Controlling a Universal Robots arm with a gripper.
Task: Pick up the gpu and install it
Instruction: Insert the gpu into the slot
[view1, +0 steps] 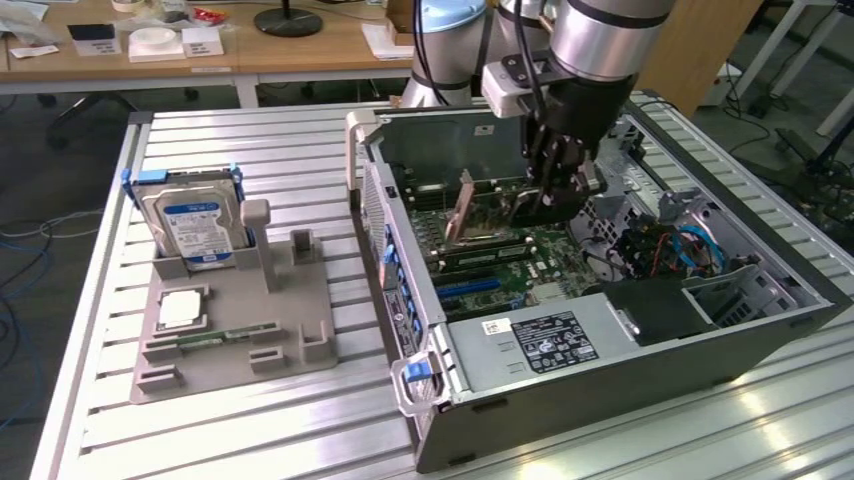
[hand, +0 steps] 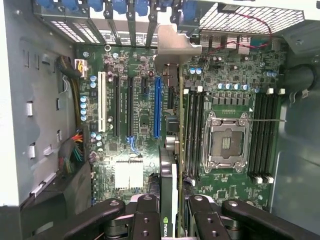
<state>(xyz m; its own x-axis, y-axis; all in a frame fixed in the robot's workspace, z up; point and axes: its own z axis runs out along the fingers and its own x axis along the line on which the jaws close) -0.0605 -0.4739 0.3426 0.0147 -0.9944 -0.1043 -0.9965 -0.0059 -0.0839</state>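
Arm (view1: 607, 40) reaching down into computer case (view1: 627, 350) | gripper (hand: 168, 212) clamped on gpu (hand: 168, 172), edge-down over motherboard (hand: 135, 125)

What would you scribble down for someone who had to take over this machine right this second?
Pincer: shut on the gpu, gripping one end of it.
Gpu: held on edge inside the open computer case, over the motherboard, with its metal bracket toward the case's rear slots.
Done: the card is picked up and is inside the case.
Left: seating it. The long blue slot is bare, and the card does not look pushed home.
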